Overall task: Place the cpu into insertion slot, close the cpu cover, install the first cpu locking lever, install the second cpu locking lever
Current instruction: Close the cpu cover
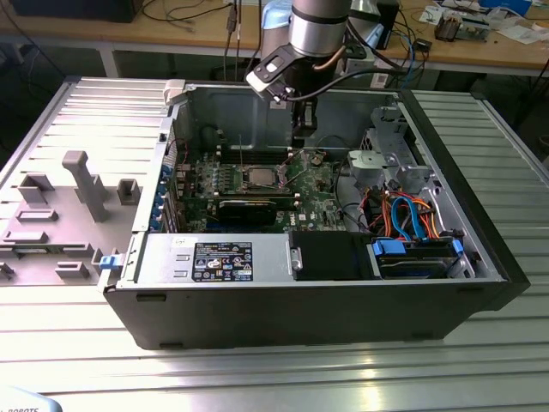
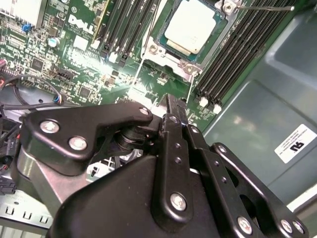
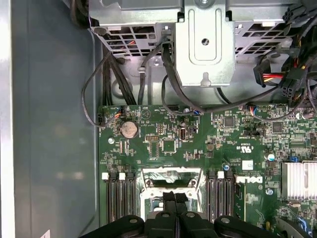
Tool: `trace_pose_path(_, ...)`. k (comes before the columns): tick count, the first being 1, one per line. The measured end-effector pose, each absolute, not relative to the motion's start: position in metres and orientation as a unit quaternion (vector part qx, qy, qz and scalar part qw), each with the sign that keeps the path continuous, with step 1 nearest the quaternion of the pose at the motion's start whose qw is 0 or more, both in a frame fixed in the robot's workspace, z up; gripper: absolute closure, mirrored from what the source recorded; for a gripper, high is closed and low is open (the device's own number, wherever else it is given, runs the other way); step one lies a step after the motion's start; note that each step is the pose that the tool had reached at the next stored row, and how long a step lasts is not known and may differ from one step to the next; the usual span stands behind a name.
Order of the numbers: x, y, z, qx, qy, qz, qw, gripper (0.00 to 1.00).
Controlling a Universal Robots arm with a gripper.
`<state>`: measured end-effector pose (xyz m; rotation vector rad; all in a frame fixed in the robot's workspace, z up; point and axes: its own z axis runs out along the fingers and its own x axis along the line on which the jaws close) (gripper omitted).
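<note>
- Tool (image 1: 302, 146) (image 2: 173, 106) (image 3: 174, 197): black two-finger unit on the silver-grey arm. It hangs inside the case above the board, near the socket. The fingers are clenched together with nothing between them.
- Small flat square cpu with a dull silver-grey face (image 2: 190, 30) (image 1: 260, 178): lies in the insertion slot, apart from the tool.
- Insertion slot, a square socket with a bright silvery metal rim (image 2: 173, 58): sits mid-board between two banks of long black memory slots (image 2: 225, 54).
- Thin bright wire lever (image 2: 262, 7): runs from a socket corner across the memory slots.
- Green motherboard (image 3: 163, 144) (image 2: 74, 59): carries a round silver coin cell (image 3: 130, 129).
- Grey perforated metal drive cage (image 3: 205, 44): stands beyond the board's edge, with black cables beneath it.
- Black open computer case (image 1: 300, 309): lies on its side on the ribbed metal surface (image 1: 257, 369).
- Grey moulded fixture tray (image 1: 77, 197): on the surface, on the exterior view's left of the case.
</note>
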<state>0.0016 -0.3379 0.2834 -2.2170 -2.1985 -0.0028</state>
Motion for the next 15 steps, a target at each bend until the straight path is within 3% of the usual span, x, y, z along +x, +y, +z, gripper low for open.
trace_pose_path(15,0.014,-0.336,0.279,-0.706,-0.709,-0.001,0.009,0.89)
